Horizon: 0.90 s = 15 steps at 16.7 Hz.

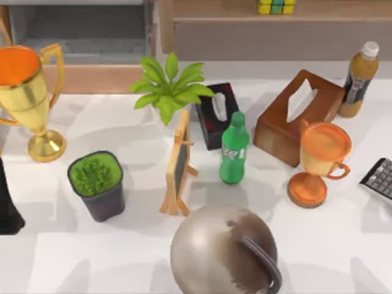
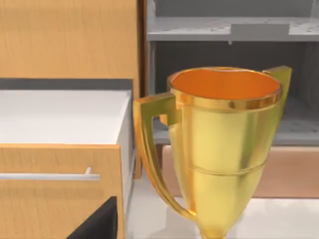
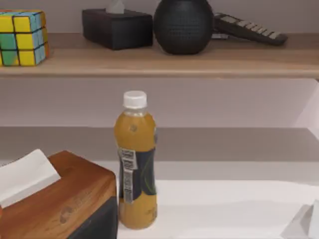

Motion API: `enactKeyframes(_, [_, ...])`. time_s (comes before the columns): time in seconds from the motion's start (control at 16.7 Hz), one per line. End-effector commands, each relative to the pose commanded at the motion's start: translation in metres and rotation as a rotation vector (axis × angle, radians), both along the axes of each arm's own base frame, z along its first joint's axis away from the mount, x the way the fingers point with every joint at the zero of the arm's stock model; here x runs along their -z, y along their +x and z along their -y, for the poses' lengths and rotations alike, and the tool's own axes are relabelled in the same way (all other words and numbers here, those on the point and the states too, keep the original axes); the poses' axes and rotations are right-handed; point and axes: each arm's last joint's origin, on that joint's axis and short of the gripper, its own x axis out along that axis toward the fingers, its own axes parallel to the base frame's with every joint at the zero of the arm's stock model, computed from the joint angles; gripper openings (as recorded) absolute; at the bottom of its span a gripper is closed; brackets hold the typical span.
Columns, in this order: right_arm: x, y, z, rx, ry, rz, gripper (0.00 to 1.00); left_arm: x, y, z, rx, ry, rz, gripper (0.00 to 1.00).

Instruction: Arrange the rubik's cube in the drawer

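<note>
The rubik's cube point(image 3: 22, 37) sits at the open front edge of a wooden shelf point(image 3: 164, 62), a black tissue box point(image 3: 117, 27) near beside it. Below, an orange juice bottle point(image 3: 135, 162) and a wooden tissue box point(image 3: 65, 199) stand on the counter point(image 1: 92, 245). A gold trophy point(image 2: 224, 149) stands before the open drawer point(image 2: 60, 119)

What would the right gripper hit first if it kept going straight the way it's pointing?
Probably the orange juice bottle, standing almost dead ahead in the right wrist view beside the wooden tissue box. Depth is hard to judge.
</note>
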Motion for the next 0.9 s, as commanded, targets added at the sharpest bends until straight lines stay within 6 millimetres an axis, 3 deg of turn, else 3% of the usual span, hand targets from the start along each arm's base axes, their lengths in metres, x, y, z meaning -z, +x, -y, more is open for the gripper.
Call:
enactKeyframes(0.24, [0.000, 0.000, 0.000, 0.000, 0.000, 0.000, 1.00, -0.008, 0.000, 0.001, 0.001, -0.004, 0.009, 1.00])
enactKeyframes(0.36, [0.000, 0.000, 0.000, 0.000, 0.000, 0.000, 1.00, -0.028, 0.002, 0.004, 0.003, -0.011, 0.029, 1.00])
enactKeyframes(0.54, [0.000, 0.000, 0.000, 0.000, 0.000, 0.000, 1.00, -0.075, 0.012, 0.011, 0.009, -0.027, 0.067, 1.00])
enactKeyframes(0.72, [0.000, 0.000, 0.000, 0.000, 0.000, 0.000, 1.00, -0.128, 0.043, 0.027, 0.015, -0.040, 0.084, 1.00])
enactKeyframes(0.9, [0.000, 0.000, 0.000, 0.000, 0.000, 0.000, 1.00, -0.171, 0.101, 0.062, 0.018, -0.044, 0.083, 1.00])
